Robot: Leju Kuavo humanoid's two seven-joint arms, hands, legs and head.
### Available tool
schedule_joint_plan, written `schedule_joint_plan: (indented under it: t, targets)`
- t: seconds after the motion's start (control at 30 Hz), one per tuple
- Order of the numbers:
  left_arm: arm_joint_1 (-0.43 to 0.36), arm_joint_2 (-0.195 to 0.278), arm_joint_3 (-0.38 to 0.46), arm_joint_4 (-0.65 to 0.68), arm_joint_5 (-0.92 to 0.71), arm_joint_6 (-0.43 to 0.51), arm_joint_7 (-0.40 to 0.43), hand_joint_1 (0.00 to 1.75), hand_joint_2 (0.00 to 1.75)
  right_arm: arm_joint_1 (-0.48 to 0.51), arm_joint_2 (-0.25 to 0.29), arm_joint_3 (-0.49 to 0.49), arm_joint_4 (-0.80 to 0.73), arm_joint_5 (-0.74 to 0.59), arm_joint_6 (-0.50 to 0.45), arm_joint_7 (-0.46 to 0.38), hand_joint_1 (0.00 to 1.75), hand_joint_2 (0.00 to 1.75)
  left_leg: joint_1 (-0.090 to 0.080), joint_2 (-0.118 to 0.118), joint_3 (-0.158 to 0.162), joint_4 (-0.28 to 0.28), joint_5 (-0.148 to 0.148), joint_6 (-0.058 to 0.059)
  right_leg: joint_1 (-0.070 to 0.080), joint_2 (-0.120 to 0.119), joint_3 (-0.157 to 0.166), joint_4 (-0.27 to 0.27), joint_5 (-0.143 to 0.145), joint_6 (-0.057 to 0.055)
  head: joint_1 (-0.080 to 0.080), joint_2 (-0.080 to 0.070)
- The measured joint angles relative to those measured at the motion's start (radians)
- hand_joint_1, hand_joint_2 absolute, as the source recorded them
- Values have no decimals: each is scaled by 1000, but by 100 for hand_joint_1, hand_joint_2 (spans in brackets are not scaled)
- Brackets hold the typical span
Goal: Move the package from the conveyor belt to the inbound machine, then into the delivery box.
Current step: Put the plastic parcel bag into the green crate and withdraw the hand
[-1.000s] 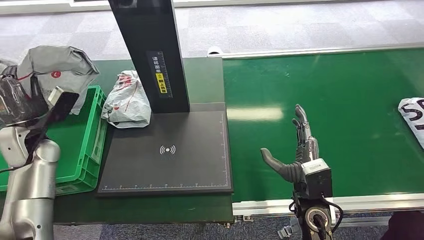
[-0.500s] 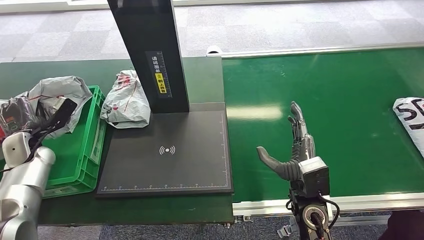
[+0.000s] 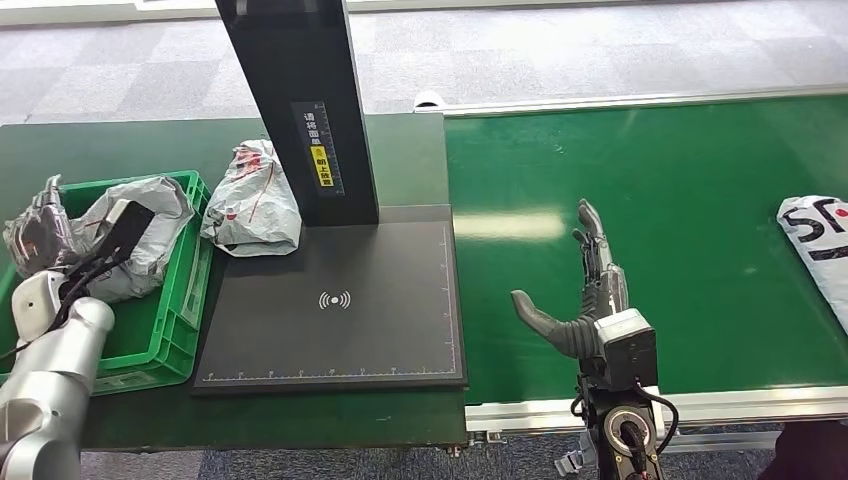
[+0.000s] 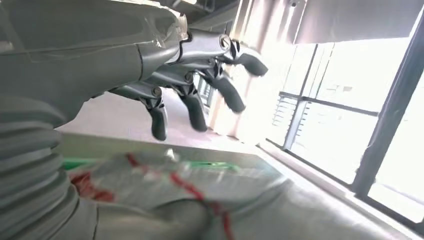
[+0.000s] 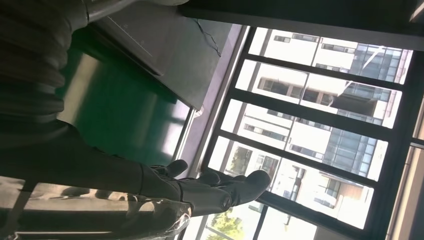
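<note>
Green delivery box [image 3: 185,310] receives the grey package [image 3: 140,235]; I spread left hand [image 3: 40,225] fully, releasing low; right hand [image 3: 590,290] empty, fingers apart.

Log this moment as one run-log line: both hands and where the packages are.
left hand: on grey package in green box | right hand: open over belt | next package: belt's right edge

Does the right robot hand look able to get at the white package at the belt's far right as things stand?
Probably yes: the right robot hand is open over bare conveyor belt, with nothing between it and the white package.
</note>
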Motion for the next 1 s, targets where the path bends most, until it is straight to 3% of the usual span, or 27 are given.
schedule_joint_plan:
  t: [0.13, 0.87, 1.0]
  targets:
    - [-5, -17, 41, -41, 77, -3, -52, 0, 175, 1, 0, 0, 0, 1, 0, 0, 0, 175, 0, 0, 0, 0, 0, 0, 0, 0, 0, 0, 0, 0, 0, 0]
    - [-11, -38, 75, -74, 85, -5, -58, 0, 175, 2, 0, 0, 0, 1, 0, 0, 0, 175, 0, 0, 0, 0, 0, 0, 0, 0, 0, 0, 0, 0, 0, 0]
    - [-9, -43, 82, -85, 147, -6, -97, 0, 175, 2, 0, 0, 0, 2, 0, 0, 0, 175, 0, 0, 0, 0, 0, 0, 0, 0, 0, 0, 0, 0, 0, 0]
